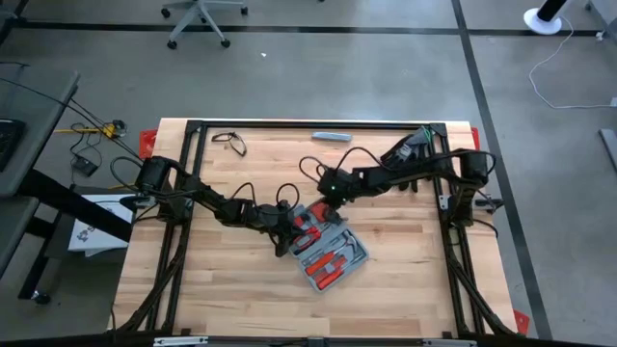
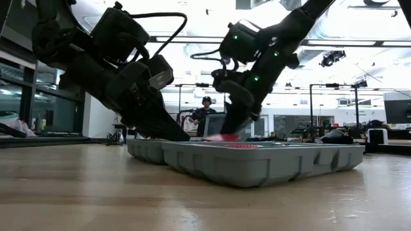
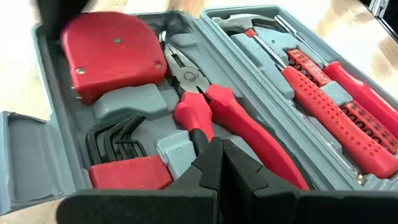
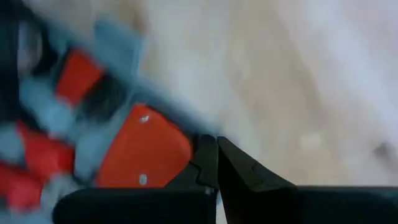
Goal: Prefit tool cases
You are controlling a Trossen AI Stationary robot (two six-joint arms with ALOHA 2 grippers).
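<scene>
The left gripper and right gripper, both closed and empty, press into the open tool case at frame centre. Its tools look seated, but the lid is not yet closed.

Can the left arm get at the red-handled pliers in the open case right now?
Probably yes. The left end effector, shut, sits right over the pliers in the open tool case, lid folded back, nothing covering them. It would have to open first.

Blue-grey tool case open flat mid-table, lying diagonal; red-handled tools in moulded slots.
</scene>
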